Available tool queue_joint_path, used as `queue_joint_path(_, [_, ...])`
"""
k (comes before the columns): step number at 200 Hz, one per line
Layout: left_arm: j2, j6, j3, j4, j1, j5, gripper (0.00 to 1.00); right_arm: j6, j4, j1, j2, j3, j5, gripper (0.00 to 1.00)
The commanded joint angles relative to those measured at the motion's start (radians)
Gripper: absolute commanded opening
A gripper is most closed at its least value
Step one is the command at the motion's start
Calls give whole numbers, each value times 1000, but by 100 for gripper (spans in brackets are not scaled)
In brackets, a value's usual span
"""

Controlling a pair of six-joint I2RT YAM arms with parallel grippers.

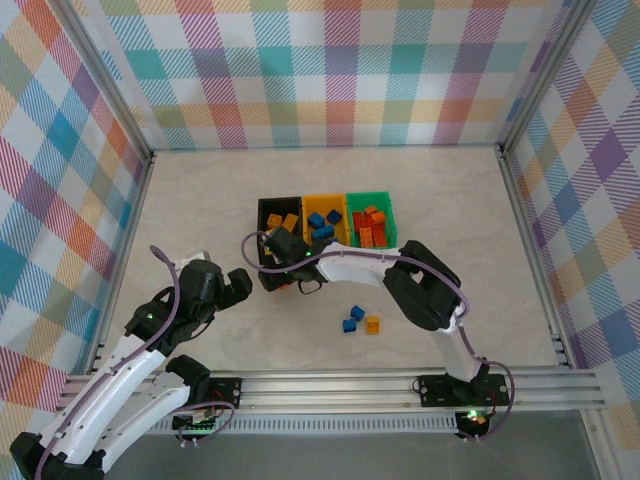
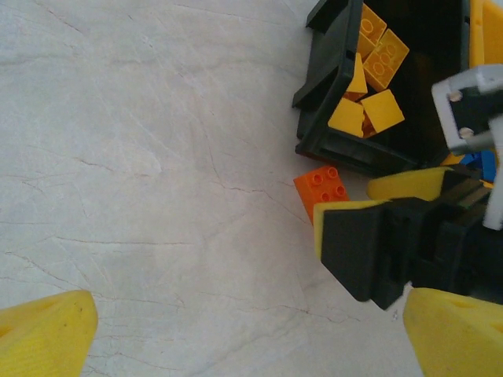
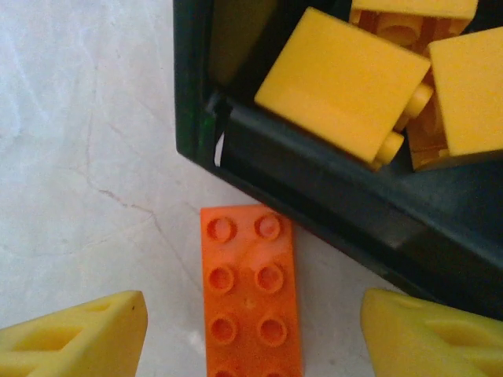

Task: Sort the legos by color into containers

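The orange brick (image 3: 251, 294) lies just beside the black bin (image 3: 314, 169), between the released jaws of the right gripper (image 3: 253, 334), its long axis square to their closing line.

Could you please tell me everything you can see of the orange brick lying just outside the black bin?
The orange brick is an oblong of glossy plastic, two studs wide, lying flat, studs up, on the pale table. One short end meets the outer wall of the black bin near its corner; contact is unclear. The right gripper is open, one yellow fingertip on either side, neither touching it.
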Motion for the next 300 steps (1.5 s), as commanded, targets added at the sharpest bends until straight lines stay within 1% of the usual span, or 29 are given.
queue_joint_path(1, [-6,-8,9,-22,16,-13,100,-45,-40,20,50,42,35,72])
queue_joint_path(23, [-5,-9,5,-15,17,-11,100,-63,-63,43,81,63,58,70])
queue_joint_path(43, [-3,-8,4,-10,16,-9,100,-63,-98,46,104,75,84,65])
queue_joint_path(58, [-2,-9,2,-9,16,-8,100,-62,-103,46,105,70,99,59])
queue_joint_path(72, [-1,-8,4,-9,17,-6,100,-62,-88,46,90,50,109,49])
queue_joint_path(91, [2,-8,2,-6,18,-2,100,-66,-56,46,59,19,103,41])
queue_joint_path(120, [20,-4,5,10,18,20,100,-55,21,45,-43,-87,82,33])
queue_joint_path(145, [62,1,5,49,18,53,100,-35,69,43,-192,-215,78,31])
queue_joint_path(160, [101,12,2,93,18,98,100,-21,81,30,-303,-301,87,31])
queue_joint_path(189, [189,31,-7,213,4,203,100,8,60,-55,-519,-447,116,31])
queue_joint_path(205, [250,32,-1,273,-34,216,98,25,23,-164,-606,-491,105,31])
queue_joint_path(221, [327,35,23,309,-97,206,98,36,1,-268,-635,-501,62,31])
queue_joint_path(242, [437,55,62,345,-189,202,99,33,-25,-379,-598,-456,31,32])
queue_joint_path(271, [554,101,85,392,-262,259,100,40,-58,-486,-472,-356,-9,32])
queue_joint_path(289, [605,129,92,414,-296,300,100,41,-65,-519,-404,-299,-23,35])
queue_joint_path(300, [638,147,100,425,-315,328,100,37,-67,-527,-373,-272,-35,42])
